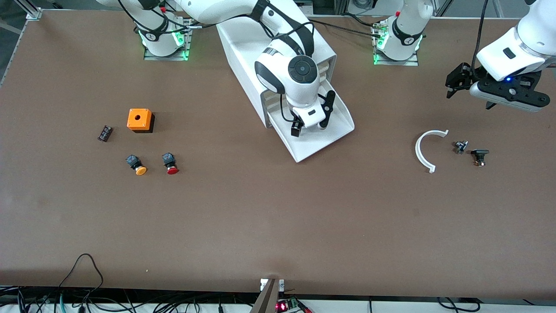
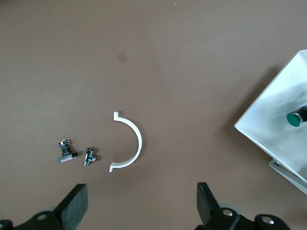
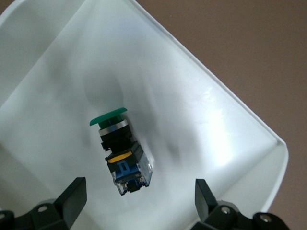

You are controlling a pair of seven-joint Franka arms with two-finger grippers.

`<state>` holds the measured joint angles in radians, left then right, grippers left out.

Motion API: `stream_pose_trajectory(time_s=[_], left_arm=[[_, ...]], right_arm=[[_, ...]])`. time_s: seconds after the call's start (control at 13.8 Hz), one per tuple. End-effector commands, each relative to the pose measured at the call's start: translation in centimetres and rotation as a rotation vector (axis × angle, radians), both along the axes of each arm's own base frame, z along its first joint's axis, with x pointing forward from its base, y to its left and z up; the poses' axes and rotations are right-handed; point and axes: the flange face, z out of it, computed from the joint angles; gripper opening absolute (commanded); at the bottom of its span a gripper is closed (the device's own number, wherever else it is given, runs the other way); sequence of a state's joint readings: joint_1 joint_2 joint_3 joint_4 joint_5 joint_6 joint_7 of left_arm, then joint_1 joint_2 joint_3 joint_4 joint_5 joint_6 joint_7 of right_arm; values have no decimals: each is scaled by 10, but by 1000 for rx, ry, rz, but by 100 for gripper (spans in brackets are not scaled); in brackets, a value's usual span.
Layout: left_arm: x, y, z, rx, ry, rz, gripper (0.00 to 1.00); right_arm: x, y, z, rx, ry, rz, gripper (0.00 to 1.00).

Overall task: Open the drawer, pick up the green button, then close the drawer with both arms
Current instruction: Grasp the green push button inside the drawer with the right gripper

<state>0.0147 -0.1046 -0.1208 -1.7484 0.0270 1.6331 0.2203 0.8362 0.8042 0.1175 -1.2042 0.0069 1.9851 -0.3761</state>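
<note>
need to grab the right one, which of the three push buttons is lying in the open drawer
The green-capped button, on its side in the open drawer under the right gripper. The orange-capped button and red-capped button lie on the table.

In the front view the right arm [image 1: 299, 82] hides the button [image 3: 120, 148] inside the drawer [image 1: 330, 139]

No legible text, seemingly.
</note>
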Motion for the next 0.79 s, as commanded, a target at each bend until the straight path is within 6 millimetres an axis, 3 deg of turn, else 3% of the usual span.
stream_pose_trajectory(time_s=[0.0, 0.29, 0.51, 0.58, 0.72], left_arm=[[5, 1, 2, 19, 2, 15, 100], [6, 8, -1, 14, 11, 30, 100], [7, 10, -4, 14, 16, 34, 100], [7, 11, -3, 14, 15, 36, 100], [7, 11, -3, 11, 15, 37, 100]], right_arm=[[-3, 12, -15, 12, -8, 16, 100], [1, 15, -35, 38, -29, 9, 100], [1, 16, -35, 44, -35, 12, 100], [2, 15, -35, 40, -35, 10, 93], [3, 14, -33, 26, -55, 24, 68]])
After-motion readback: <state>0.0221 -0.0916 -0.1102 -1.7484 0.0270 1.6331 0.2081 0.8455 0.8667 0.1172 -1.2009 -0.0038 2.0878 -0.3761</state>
